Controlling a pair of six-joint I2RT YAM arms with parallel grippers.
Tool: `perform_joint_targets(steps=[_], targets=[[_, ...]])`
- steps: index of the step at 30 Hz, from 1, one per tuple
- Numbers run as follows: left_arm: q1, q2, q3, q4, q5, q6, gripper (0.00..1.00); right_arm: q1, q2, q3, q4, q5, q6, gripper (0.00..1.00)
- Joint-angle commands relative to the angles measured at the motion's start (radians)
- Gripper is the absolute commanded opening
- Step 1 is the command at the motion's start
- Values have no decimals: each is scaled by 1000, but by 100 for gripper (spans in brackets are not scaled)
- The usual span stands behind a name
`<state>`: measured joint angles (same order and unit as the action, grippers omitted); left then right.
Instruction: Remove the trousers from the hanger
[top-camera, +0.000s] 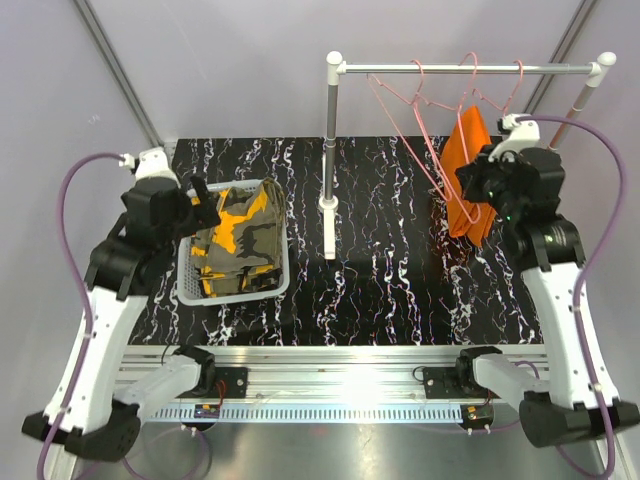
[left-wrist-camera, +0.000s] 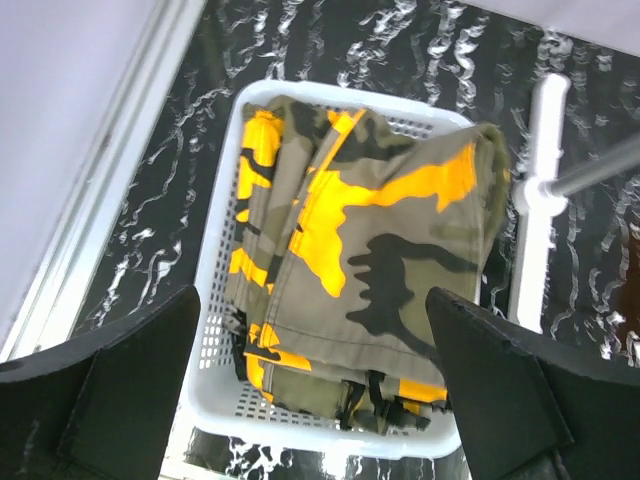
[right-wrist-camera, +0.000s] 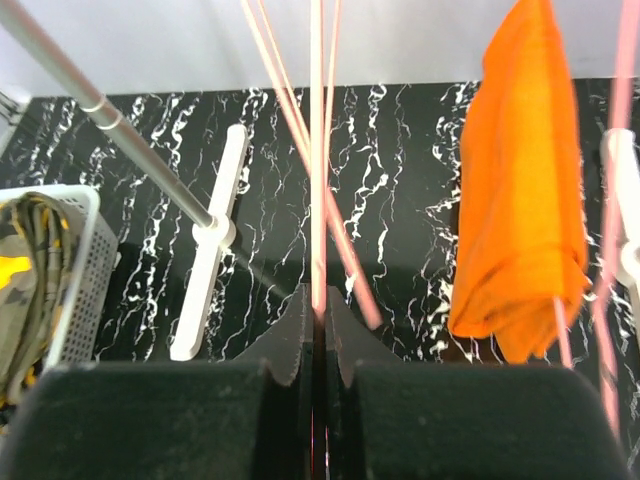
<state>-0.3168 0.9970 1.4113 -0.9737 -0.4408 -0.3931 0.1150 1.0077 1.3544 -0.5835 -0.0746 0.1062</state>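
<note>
Pinching a thin pink wire hanger (right-wrist-camera: 317, 150), your right gripper (right-wrist-camera: 315, 345) is clamped tight.
Your left gripper (left-wrist-camera: 310, 310) gapes above camouflage trousers (left-wrist-camera: 380, 240) in a white perforated basket (left-wrist-camera: 215, 400); limp orange trousers (right-wrist-camera: 520, 200) hang from the metal rail (top-camera: 470, 68) over the black marbled tabletop (right-wrist-camera: 400, 180).

Folded trousers (top-camera: 238, 240) in basket (top-camera: 232, 295) left, rack post (top-camera: 330, 150) centre, hanger (right-wrist-camera: 316, 150) and hung trousers (top-camera: 468, 170) on rail (top-camera: 470, 68) right.

camouflage trousers (left-wrist-camera: 370, 270) folded in the white basket (left-wrist-camera: 225, 300) — left gripper (left-wrist-camera: 315, 380) fingers spread.
</note>
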Motion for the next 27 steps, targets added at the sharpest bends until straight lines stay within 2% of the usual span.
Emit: perform_joint_targets(steps=[1, 6, 11, 16, 21, 22, 23, 27], targets=[[4, -108, -98, 99, 132, 89, 99, -5, 69, 26, 152, -45, -30, 0], [4, -237, -286, 210, 172, 183, 99, -3, 120, -34, 280, -132, -34, 0], [4, -311, -399, 286, 149, 168, 99, -5, 152, -67, 320, -139, -22, 1], [5, -317, -413, 291, 114, 163, 99, -5, 143, -84, 313, -140, -10, 42], [5, -336, -439, 302, 108, 160, 99, -5, 92, -67, 278, -94, -14, 66], [5, -339, -442, 302, 102, 157, 99, -5, 83, -60, 243, -68, -17, 90], [5, -340, -445, 300, 94, 154, 99, -3, 71, -45, 226, -54, -19, 99], [5, -340, -453, 297, 59, 142, 99, -3, 52, 37, 81, 71, 9, 99]])
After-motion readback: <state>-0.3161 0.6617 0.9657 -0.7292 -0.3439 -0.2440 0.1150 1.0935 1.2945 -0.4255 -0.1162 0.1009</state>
